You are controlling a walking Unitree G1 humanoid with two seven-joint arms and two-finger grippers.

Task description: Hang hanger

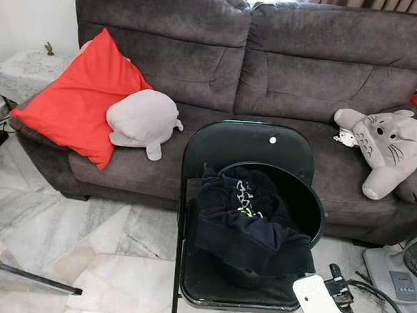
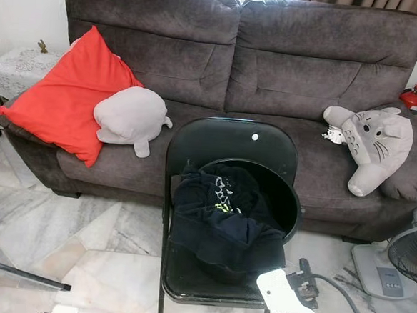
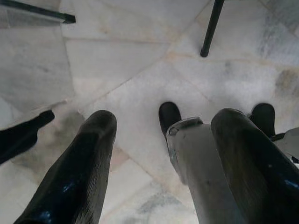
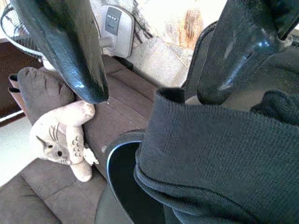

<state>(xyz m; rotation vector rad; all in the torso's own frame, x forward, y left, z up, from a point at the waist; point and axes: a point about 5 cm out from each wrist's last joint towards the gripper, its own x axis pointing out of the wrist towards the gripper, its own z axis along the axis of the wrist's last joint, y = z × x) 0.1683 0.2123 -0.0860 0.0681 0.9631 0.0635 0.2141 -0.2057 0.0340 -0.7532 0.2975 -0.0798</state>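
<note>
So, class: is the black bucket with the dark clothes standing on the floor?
No, the bucket with the dark clothes sits on the black chair seat.

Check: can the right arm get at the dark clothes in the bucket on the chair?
Probably yes. The right end effector is open just beside the clothes, which spill over the bucket rim on the chair; nothing lies between them.
</note>
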